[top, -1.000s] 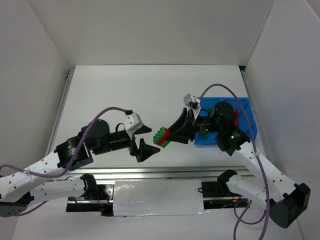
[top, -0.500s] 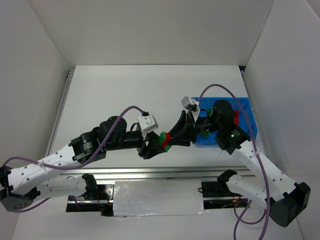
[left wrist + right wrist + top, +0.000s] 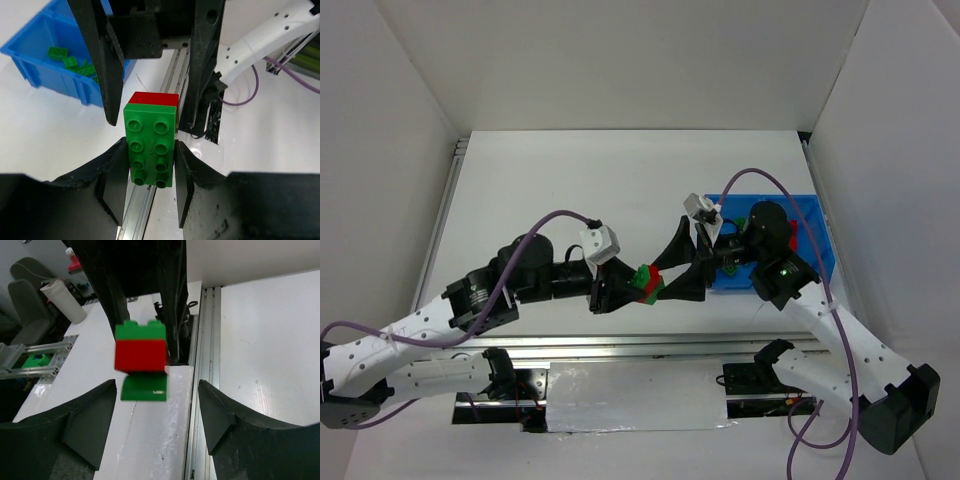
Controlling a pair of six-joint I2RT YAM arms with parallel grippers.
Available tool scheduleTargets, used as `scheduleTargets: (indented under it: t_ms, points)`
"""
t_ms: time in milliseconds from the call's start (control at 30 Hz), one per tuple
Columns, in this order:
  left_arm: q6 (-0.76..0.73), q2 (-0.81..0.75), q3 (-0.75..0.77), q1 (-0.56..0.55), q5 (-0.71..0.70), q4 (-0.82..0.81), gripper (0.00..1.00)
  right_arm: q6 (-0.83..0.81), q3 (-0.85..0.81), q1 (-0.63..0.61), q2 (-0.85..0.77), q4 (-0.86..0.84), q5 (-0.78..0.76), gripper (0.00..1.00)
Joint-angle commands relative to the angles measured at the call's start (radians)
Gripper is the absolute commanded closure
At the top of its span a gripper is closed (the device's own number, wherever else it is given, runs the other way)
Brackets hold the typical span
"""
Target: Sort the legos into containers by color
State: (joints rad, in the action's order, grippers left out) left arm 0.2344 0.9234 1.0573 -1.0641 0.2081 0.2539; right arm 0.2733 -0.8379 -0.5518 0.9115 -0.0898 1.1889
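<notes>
Left gripper [image 3: 150,167] clamped on the green end of joined green-red brick [image 3: 151,140]. Right gripper [image 3: 158,390] spread wide, fingers flanking the brick's red end, not closed on it.

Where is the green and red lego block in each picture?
Top external: the lego block sits just left of centre.
Left wrist: dead centre, pinched by the left gripper.
Right wrist: upper middle.
Landmark: the blue bin, right in top external, upper left in left wrist.

My white table [image 3: 570,180] has tall white walls [image 3: 620,60] around it. I see grey chairs [image 3: 26,297] in the room behind.
</notes>
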Motion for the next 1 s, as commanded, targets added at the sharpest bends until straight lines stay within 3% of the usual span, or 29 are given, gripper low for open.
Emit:
scheduleTargets:
  t_ms: [0, 100, 400, 733, 833, 867, 933, 967]
  points:
    - [-0.014, -0.064, -0.006, -0.005, -0.002, -0.099, 1.0, 0.044, 0.017, 0.004, -0.025, -0.082, -0.017, 0.26]
    - [-0.009, -0.09, -0.011, -0.005, -0.042, -0.099, 1.0, 0.064, 0.036, 0.021, -0.036, -0.123, -0.035, 0.09]
    - [-0.004, -0.081, -0.016, -0.004, -0.045, -0.117, 1.0, 0.308, 0.112, -0.003, -0.017, -0.468, 0.003, 0.09]
    - [0.016, -0.084, -0.017, -0.004, -0.067, -0.154, 1.0, 0.285, 0.08, -0.069, 0.013, -0.453, -0.087, 0.12]
    - [0.025, -0.084, -0.023, -0.004, -0.073, -0.165, 1.0, 0.271, 0.069, -0.086, 0.032, -0.45, -0.103, 0.29]
    - [0.028, -0.083, -0.026, -0.004, -0.076, -0.165, 1.0, 0.267, 0.065, -0.091, 0.042, -0.452, -0.101, 0.43]
    - [0.031, -0.078, -0.028, -0.002, -0.076, -0.163, 1.0, 0.262, 0.068, -0.091, 0.046, -0.455, -0.1, 0.61]
    - [0.032, -0.077, -0.026, -0.002, -0.081, -0.162, 1.0, 0.253, 0.075, -0.091, 0.043, -0.458, -0.106, 0.92]
